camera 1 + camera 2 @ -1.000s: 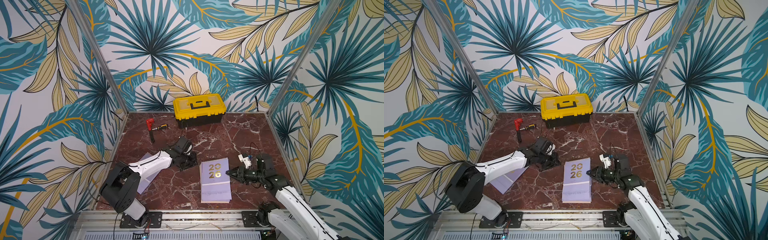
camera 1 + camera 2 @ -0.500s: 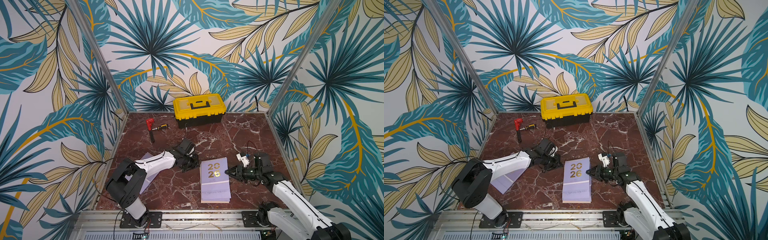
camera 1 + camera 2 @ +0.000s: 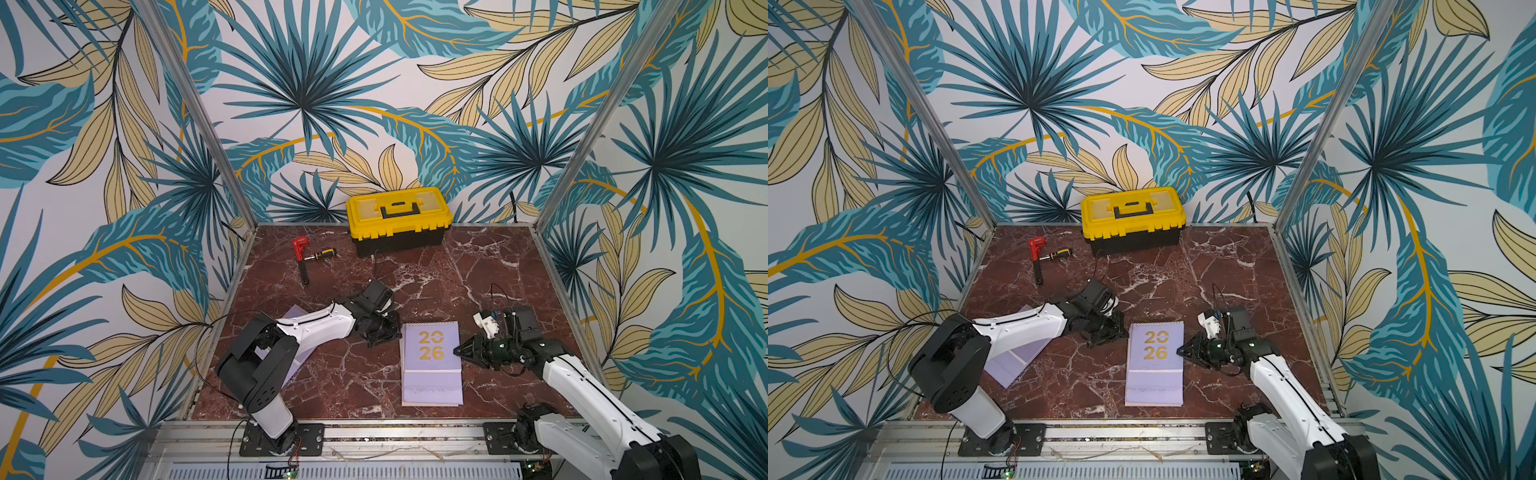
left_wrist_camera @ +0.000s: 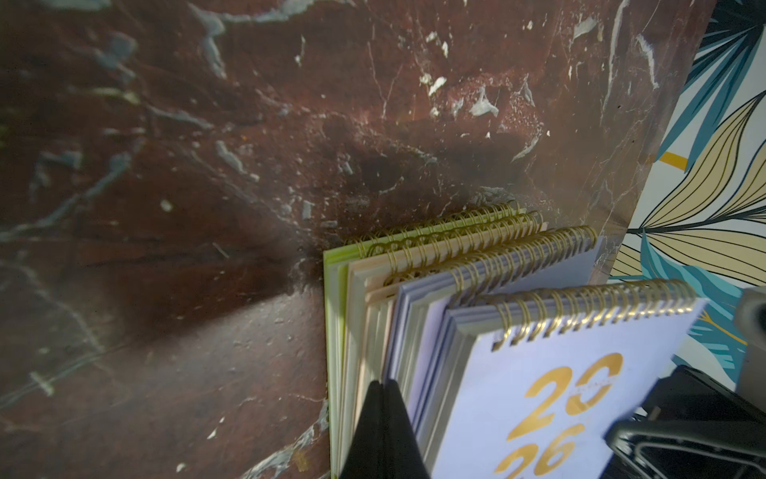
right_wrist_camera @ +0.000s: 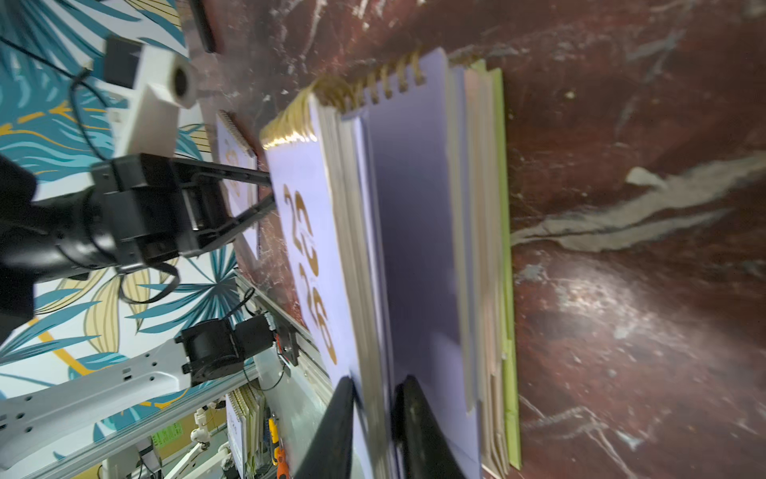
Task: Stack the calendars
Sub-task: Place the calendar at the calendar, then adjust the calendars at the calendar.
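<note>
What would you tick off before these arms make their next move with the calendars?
1. Left fingers shut, tip at the side of the stack: ok.
2. Right fingers astride the edge of the top calendar; whether they grip it: cannot tell.
3. Stack squared up: not ok; the spirals sit staggered.
4. All calendars stacked: not ok; a loose calendar lies apart, partly under the left arm.
5. Toolbox well away from the stack: ok.
</note>
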You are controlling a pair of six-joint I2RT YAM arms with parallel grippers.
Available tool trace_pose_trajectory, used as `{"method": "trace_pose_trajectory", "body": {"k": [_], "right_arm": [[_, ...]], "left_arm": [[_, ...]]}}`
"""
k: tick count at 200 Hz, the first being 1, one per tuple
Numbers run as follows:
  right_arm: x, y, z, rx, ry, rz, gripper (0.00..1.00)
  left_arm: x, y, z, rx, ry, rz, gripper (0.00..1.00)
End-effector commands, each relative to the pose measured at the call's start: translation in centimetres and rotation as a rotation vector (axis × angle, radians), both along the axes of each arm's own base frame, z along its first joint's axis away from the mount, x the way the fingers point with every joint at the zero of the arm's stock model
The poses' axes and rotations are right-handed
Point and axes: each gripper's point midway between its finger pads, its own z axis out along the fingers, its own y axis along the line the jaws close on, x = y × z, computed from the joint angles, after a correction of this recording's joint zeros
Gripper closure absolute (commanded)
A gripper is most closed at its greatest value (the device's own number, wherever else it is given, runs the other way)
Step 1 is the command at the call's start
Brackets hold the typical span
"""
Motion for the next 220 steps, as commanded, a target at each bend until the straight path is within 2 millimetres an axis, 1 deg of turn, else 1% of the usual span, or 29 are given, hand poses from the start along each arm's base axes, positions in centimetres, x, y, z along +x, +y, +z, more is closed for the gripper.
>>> {"method": "trace_pose_trajectory", "body": {"k": [1,18,23,58,72,84,100,113,124,136,152,175,220], "right_arm": [[-0.1,-0.9,-1.0,-0.071,0.037,0.000,0.75],[0.3,-1.0,-1.0,-0.091,0.042,-0.001,0.67],[0.4,-1.1,-1.0,-0.098,0.044,-0.002,0.66],[0.7,-2.2,-0.4,-0.167,0.042,-0.030,0.64],[0.9,-2.0,-0.2,-0.161,0.035,-0.030,0.65],[1.0,-2.0,-0.5,-0.163,0.049,-0.033,0.65],[0.9,-3.0,-0.9,-0.223,0.071,-0.058,0.64],[0.9,-3.6,-0.7,-0.255,0.064,-0.086,0.64],[0.9,-3.7,-0.4,-0.254,0.053,-0.100,0.64],[0.9,-3.5,-0.5,-0.242,0.047,-0.107,0.65],[1.2,-2.7,-0.8,-0.188,0.043,-0.108,0.65],[2.5,-1.4,-0.8,-0.094,0.020,-0.135,0.65],[3.3,-1.4,-1.7,-0.120,0.022,-0.154,0.66]], "left_arm": [[0.0,-0.1,-0.5,0.008,-0.003,0.003,1.00],[-0.1,-0.1,-0.5,0.008,-0.003,0.001,1.00],[-0.1,-0.1,-0.5,0.009,-0.004,0.003,1.00],[-0.3,0.1,-0.5,0.012,-0.005,0.007,1.00],[-0.3,0.2,-0.7,0.015,-0.003,0.008,1.00],[-0.3,0.1,-0.7,0.016,0.000,0.007,1.00],[-0.3,0.1,-0.7,0.016,-0.002,0.005,1.00],[-0.5,0.1,-0.7,0.016,-0.001,0.003,1.00],[-0.4,0.1,-0.7,0.016,-0.002,0.004,1.00],[-0.5,0.1,-0.8,0.019,0.000,0.003,1.00],[-0.5,0.0,-1.0,0.021,0.003,0.001,1.00],[-0.6,0.1,-1.1,0.024,0.005,-0.002,1.00],[-0.8,0.3,-1.2,0.027,0.008,0.000,1.00]]}}
